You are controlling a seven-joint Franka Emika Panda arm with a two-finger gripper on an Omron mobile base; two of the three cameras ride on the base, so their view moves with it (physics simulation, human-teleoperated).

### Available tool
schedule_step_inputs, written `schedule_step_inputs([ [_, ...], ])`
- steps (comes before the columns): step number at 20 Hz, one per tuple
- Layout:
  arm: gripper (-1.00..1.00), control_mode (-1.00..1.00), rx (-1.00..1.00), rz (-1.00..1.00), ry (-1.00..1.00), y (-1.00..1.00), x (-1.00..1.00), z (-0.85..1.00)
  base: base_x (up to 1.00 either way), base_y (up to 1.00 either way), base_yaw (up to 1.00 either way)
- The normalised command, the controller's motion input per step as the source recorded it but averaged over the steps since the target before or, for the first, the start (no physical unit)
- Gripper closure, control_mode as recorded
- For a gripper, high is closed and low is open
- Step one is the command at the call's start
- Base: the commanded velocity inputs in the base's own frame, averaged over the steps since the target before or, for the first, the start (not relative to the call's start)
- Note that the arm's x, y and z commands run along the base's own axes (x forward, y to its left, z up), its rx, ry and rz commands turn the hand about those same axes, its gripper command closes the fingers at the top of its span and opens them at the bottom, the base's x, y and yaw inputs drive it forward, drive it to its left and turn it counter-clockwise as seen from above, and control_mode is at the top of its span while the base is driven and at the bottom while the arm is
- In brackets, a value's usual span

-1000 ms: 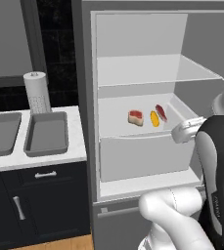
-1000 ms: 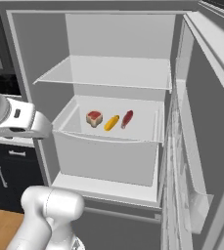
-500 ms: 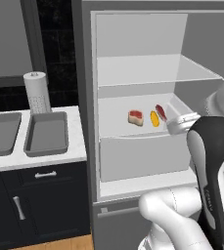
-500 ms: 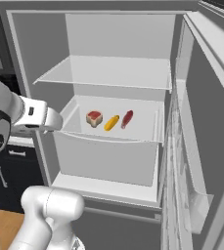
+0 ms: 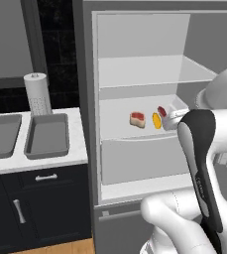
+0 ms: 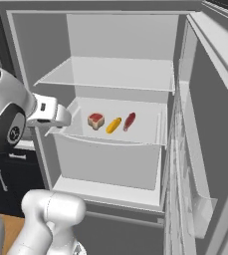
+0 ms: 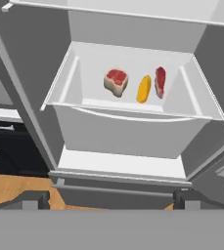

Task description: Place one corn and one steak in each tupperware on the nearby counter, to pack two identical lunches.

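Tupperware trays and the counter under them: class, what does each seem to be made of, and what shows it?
Tupperware: probably matte grey plastic; even dull colour, thin sloped walls. Counter: white stone-look top, possibly marble or laminate; pale, smooth surface.

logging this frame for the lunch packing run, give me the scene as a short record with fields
fridge: door open
drawer: holds two steaks and one corn in a row
left steak: lying flat, red face up
corn: between the steaks
right steak: standing on edge, close beside the corn
tupperware: two on the counter left of the fridge; near one empty, far one has something yellow at the picture's edge
gripper: open, facing the drawer, holding nothing
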Motion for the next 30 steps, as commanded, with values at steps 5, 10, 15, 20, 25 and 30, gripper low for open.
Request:
schedule_step_inputs([
  [5,-1.00,-1.00,0.00,0.00,0.00,0.00,0.12,-0.26,0.00,0.00,0.00],
  [10,-1.00,-1.00,0.00,0.00,0.00,0.00,0.08,-0.24,0.00,0.00,0.00],
  [15,-1.00,-1.00,0.00,0.00,0.01,0.00,0.22,0.00,0.00,0.00,0.00],
  [20,-1.00,-1.00,0.00,0.00,0.02,0.00,0.27,0.00,0.00,0.00,0.00],
  [25,-1.00,-1.00,0.00,0.00,0.03,0.00,0.22,-0.02,0.00,0.00,0.00],
  [30,-1.00,-1.00,0.00,0.00,0.00,0.00,0.26,-0.09,0.00,0.00,0.00],
])
